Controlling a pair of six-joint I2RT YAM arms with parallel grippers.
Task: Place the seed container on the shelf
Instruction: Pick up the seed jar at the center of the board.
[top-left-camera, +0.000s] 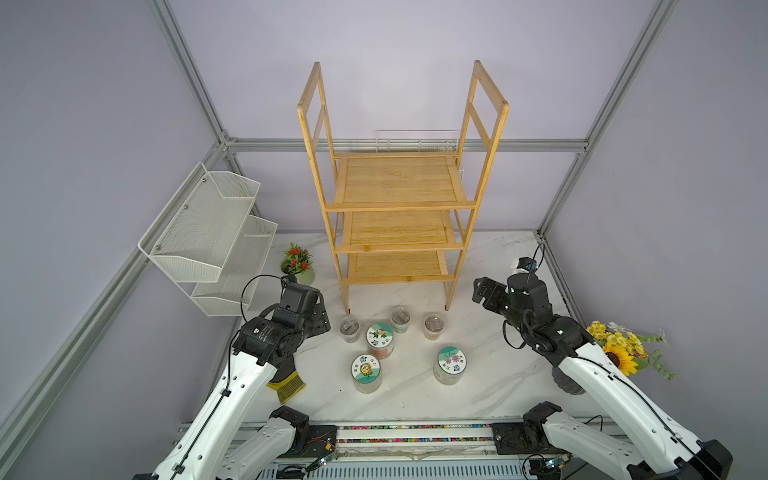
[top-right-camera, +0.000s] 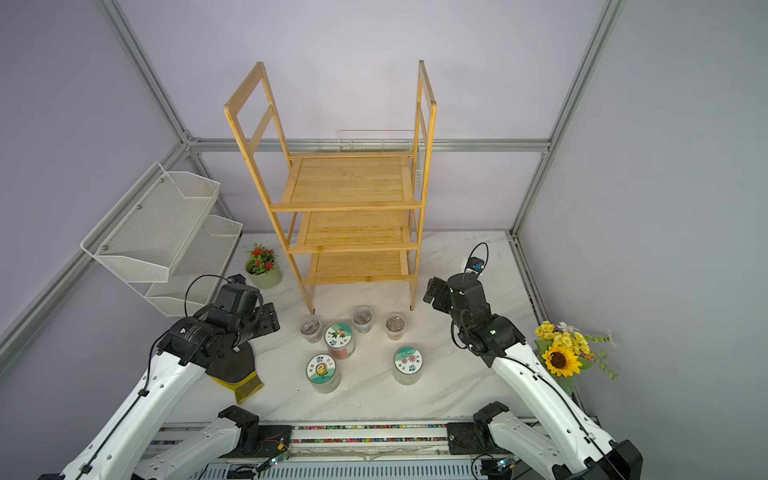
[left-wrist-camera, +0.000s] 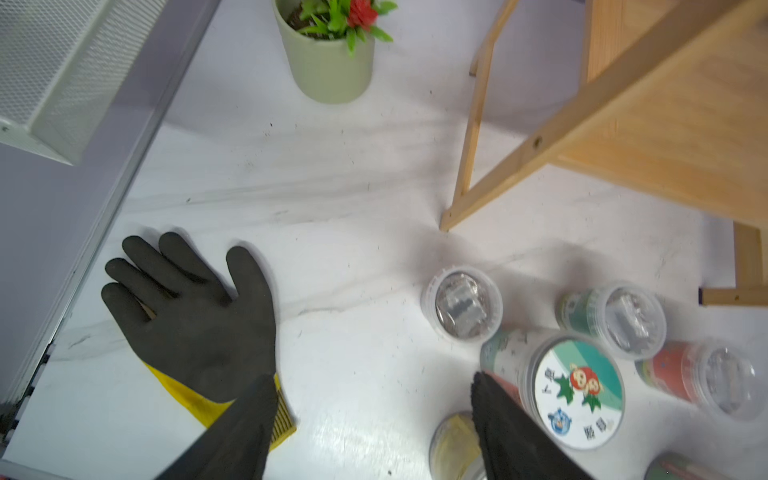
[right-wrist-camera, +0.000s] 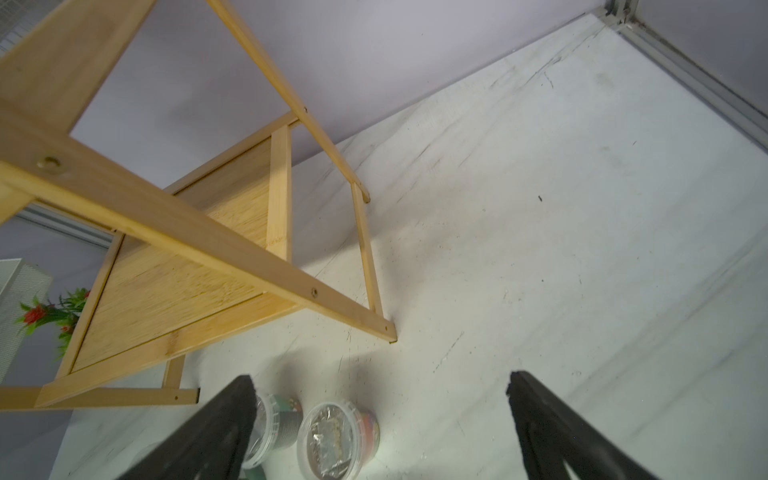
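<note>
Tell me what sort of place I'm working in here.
Likely a mock gardening corner in a robot test cell: aluminium frame, bamboo shelf, seed containers and a glove on the table.

Left end effector (left-wrist-camera: 370, 380), right end effector (right-wrist-camera: 379, 376): open.

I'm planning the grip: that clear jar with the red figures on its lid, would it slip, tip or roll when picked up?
The jar looks like smooth clear plastic, so a light pinch may slip. It stands upright and taller than the small tub beside it, so a high push could tip it. Its round wall would probably roll once down.
</note>
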